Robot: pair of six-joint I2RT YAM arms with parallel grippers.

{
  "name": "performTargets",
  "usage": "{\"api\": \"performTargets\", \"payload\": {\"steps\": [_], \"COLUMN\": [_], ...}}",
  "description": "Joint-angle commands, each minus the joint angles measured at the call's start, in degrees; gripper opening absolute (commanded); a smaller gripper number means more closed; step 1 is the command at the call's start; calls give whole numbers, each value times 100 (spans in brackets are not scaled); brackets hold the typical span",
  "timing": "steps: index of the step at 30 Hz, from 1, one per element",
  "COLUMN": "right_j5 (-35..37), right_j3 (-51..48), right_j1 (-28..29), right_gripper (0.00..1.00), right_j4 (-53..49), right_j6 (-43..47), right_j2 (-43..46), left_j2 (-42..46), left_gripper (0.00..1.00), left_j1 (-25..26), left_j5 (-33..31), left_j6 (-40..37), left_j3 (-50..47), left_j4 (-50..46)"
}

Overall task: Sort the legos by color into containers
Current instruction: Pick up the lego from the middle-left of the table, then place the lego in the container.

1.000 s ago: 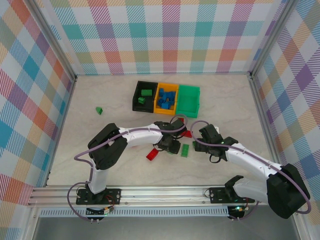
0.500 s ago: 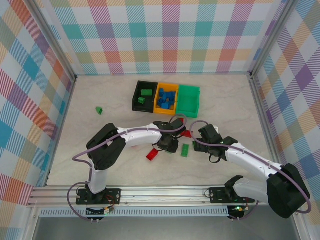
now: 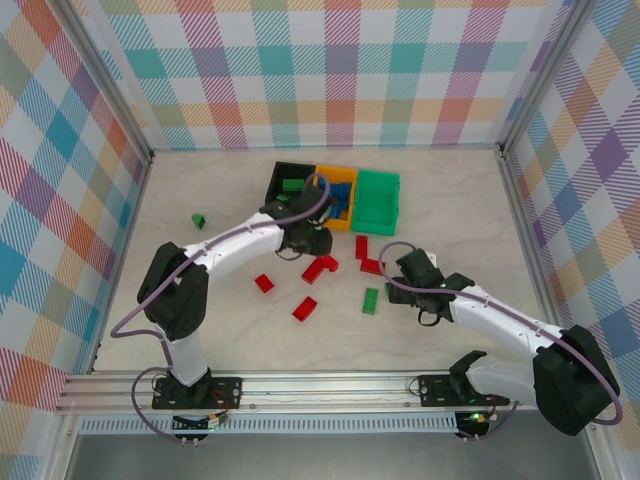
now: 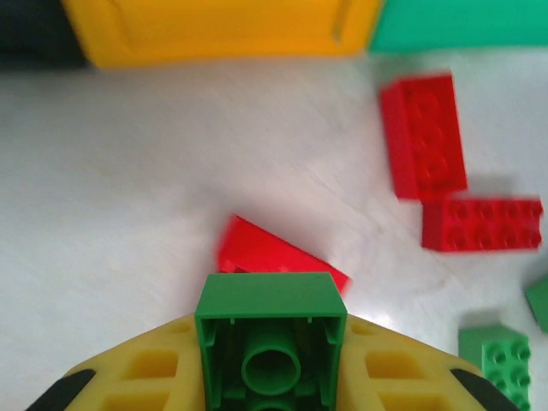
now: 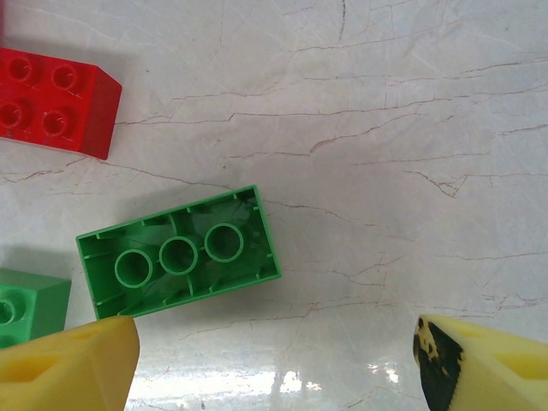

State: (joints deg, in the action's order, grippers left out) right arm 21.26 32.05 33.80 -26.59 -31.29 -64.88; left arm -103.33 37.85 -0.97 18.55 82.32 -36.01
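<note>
While L hand (image 4: 270,381) grips green brick (image 4: 268,318) nr orange bin (image 4: 223,34), R hand (image 5: 274,360) gapes.

Bright, even; left wrist blurry (hand moving).

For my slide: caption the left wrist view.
Left gripper holds a green brick, red bricks and the orange bin ahead.

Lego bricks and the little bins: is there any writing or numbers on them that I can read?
No text can be read anywhere.
On the red brick the studs look plain; any moulded mark is too small to tell.
The upturned green brick shows only hollow tubes, no writing.
The orange bin has a bare, blurred wall.
The checked walls carry coloured squares, no words.
</note>
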Motion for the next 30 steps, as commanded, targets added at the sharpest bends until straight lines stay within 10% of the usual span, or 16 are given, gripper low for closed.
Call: {"api": "performTargets", "payload": {"steps": [1,14,18,24,30], "right_j5": [107,146,149,150,130], "right_j3": [161,110,92,95,108], "right_j1": [32,57,59,62,66], "right_gripper": [84,84,84,85,85], "right_j4": [-68,-65,-64,-54,-42], "right_j6": [-97,-105,-106,-105,-88], "right_j2": [-25,102,147,143,85], "left_j2": [27,-1898,-2445,-1704,-769], "left_gripper": [3,16,71,92,90], "left_j1": [-408,-1594,-1684,-1606,-1553], "left_j5": [115,281,339,698,1153], "left_j6": [-431,-1200,-1214,-1022,-789], "left_j3": [549,3358,4228,3297,2039], "left_j4": [-264,-894,-1369,-721,-182]}}
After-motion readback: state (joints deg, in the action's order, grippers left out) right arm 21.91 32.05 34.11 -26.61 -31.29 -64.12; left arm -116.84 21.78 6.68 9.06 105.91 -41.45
